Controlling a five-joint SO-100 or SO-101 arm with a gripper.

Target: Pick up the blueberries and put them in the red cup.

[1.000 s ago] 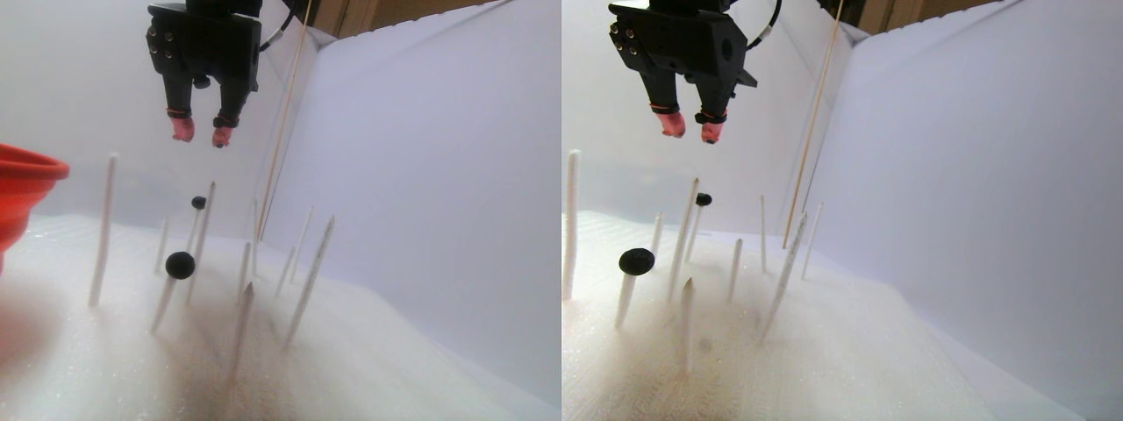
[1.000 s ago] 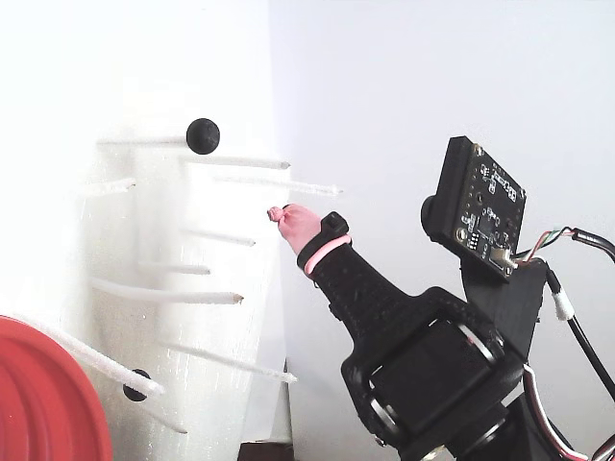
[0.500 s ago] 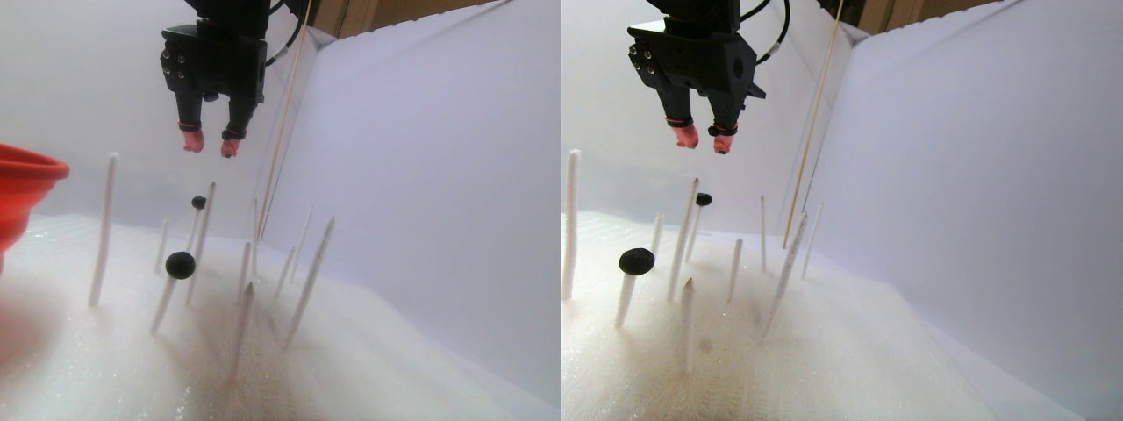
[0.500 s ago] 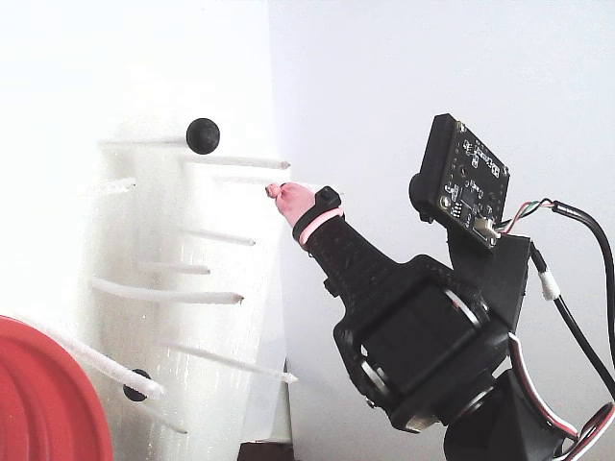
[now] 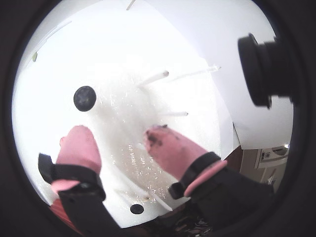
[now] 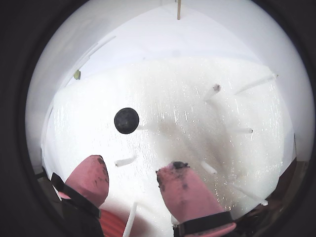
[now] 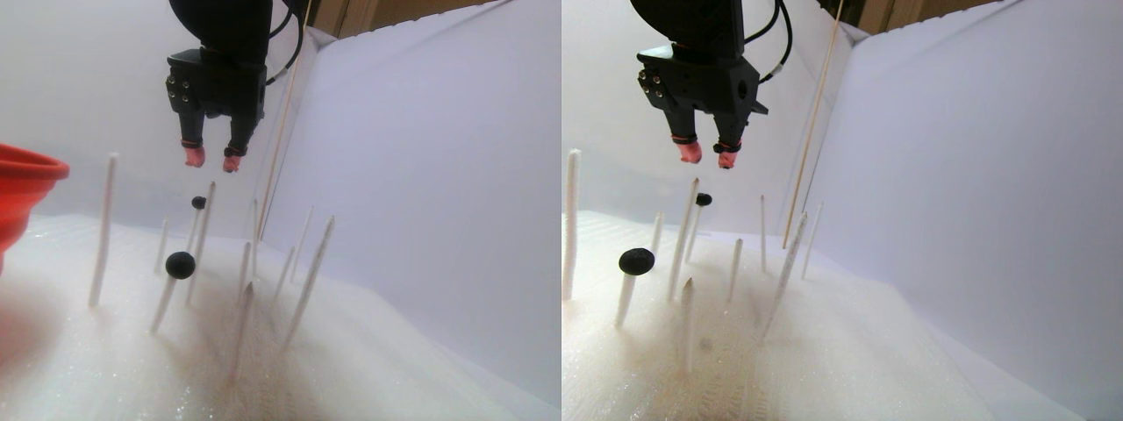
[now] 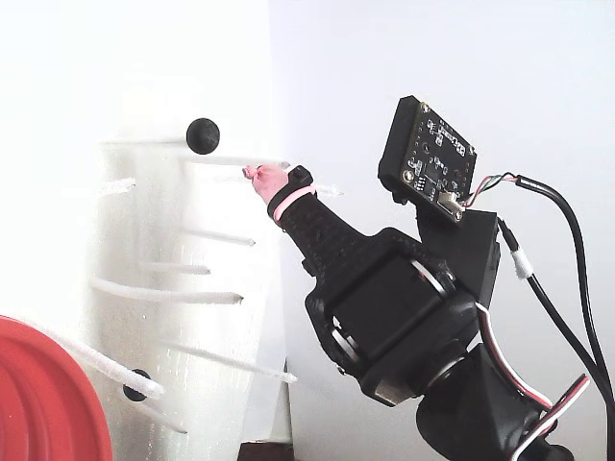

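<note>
Two blueberries show, each on top of a thin white stick. One blueberry [image 5: 85, 98] lies ahead and left of my fingers in both wrist views [image 6: 126, 120]; in the stereo pair view it [image 7: 198, 203] sits just below my gripper [image 7: 208, 160]. It also shows in the fixed view [image 8: 203, 134]. The other blueberry [image 7: 180, 264] is lower and nearer the stereo camera [image 5: 137, 209] [image 8: 137, 384]. My gripper [image 5: 117, 132] [image 6: 134, 168] is open and empty, its pink tips apart, hovering above the sticks. The red cup [image 7: 22, 189] stands at the left edge, seen in part [image 8: 38, 403] [image 6: 116, 227].
Several white sticks [image 7: 103, 230] stand up from the white foam floor [image 7: 368, 351] around the blueberries. White walls [image 7: 421, 140] enclose the area. A thin wooden skewer [image 7: 282, 123] leans in the back corner. A camera module [image 8: 428, 158] rides on the wrist.
</note>
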